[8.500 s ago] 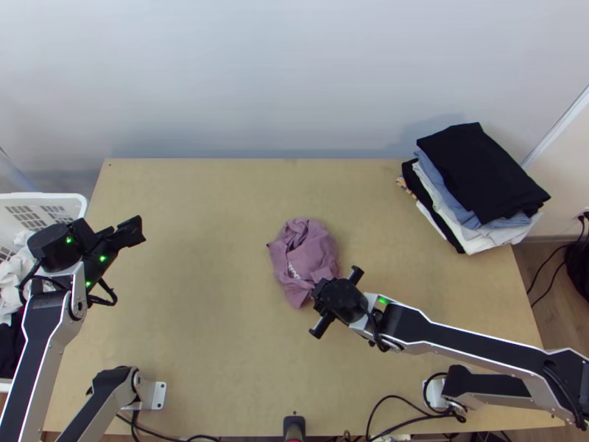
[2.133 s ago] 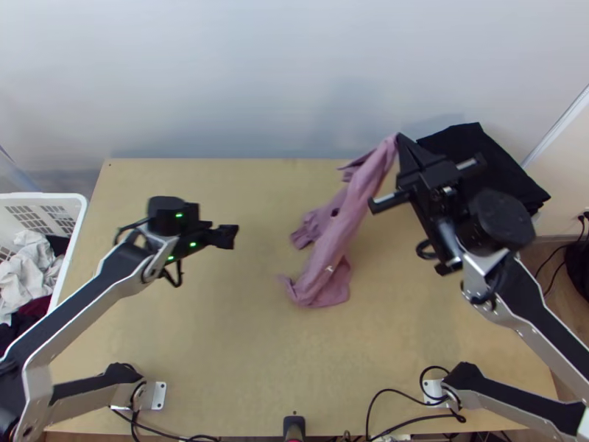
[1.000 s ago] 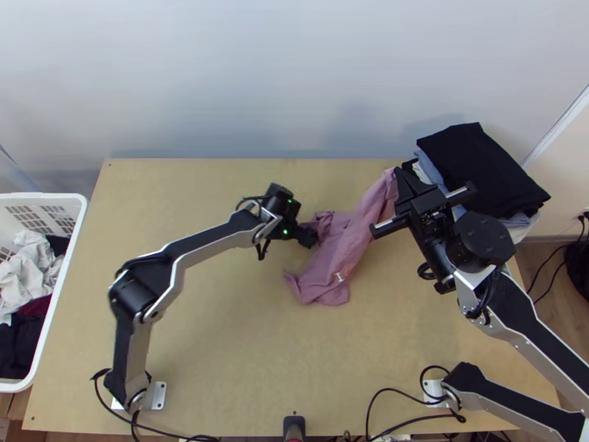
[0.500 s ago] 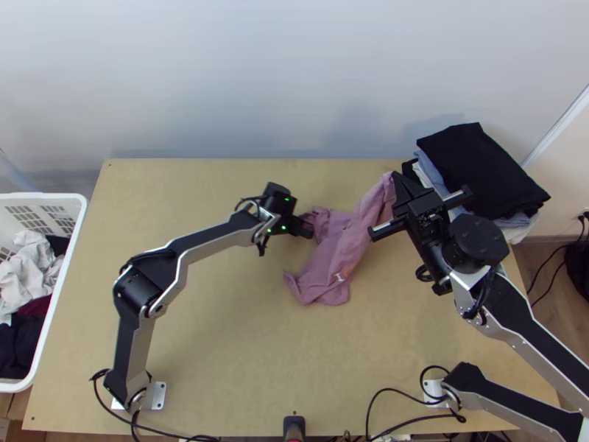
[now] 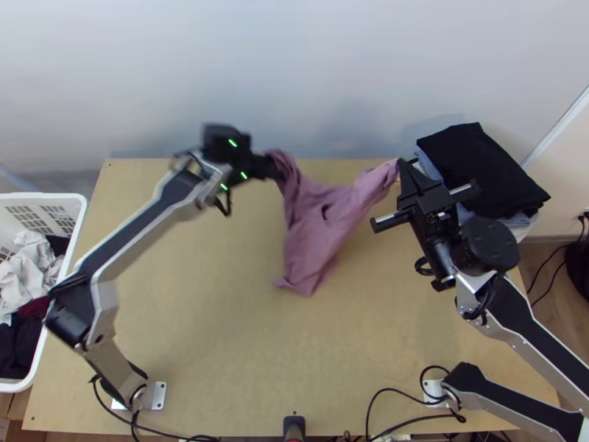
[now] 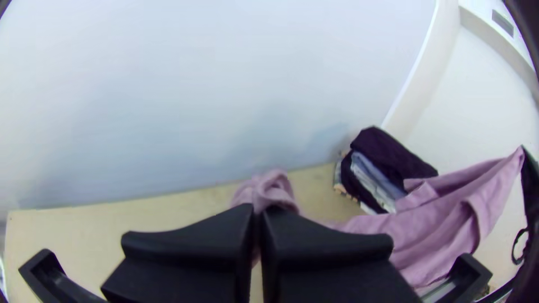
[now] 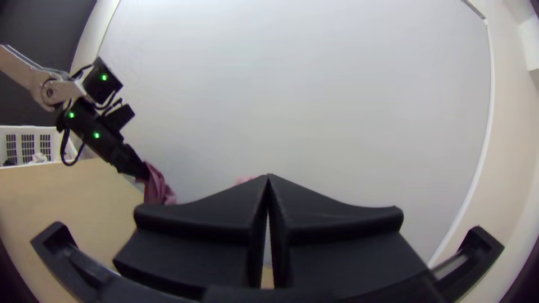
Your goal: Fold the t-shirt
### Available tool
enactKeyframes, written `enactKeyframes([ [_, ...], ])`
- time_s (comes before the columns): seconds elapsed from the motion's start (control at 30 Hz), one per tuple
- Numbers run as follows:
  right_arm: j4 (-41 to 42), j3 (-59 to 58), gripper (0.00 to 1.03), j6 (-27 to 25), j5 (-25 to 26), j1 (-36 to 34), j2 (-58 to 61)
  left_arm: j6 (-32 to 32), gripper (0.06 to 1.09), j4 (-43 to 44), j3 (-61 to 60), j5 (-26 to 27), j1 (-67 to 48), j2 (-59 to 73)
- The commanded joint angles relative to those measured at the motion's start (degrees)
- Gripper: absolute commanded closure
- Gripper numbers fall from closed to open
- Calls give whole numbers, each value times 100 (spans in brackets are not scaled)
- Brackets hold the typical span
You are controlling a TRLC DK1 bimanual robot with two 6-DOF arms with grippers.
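T-shirt (image 5: 316, 214) has been pulled higher by the left tool (image 5: 275, 168). It hangs creased, with the right tool (image 5: 403, 163) also clamped on it.

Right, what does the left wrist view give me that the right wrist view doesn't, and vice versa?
Left wrist view: the stack of folded clothes.
Right wrist view: the white basket's slotted wall and the left arm's green lights.
Both: the pink t-shirt, left gripper, right gripper, table and wall.
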Motion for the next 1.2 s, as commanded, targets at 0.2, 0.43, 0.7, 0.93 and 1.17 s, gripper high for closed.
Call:
enactKeyframes([
  [0.2,893,671,100,-566,-36,-117,217,7,105,-349,1183,-224,547,-806],
  [0.43,1157,1304,100,-619,-36,-196,305,411,105,-156,1482,-742,643,-1377],
  [0.7,1157,1585,100,-716,-62,-161,32,622,105,-165,1473,-1023,643,-2133],
  [0.93,1086,1532,100,-803,-229,-99,-469,675,105,-455,1333,-1023,643,-2872],
  [1.17,322,768,100,-803,-229,384,-1374,631,105,-727,-337,-1015,635,-4102],
])
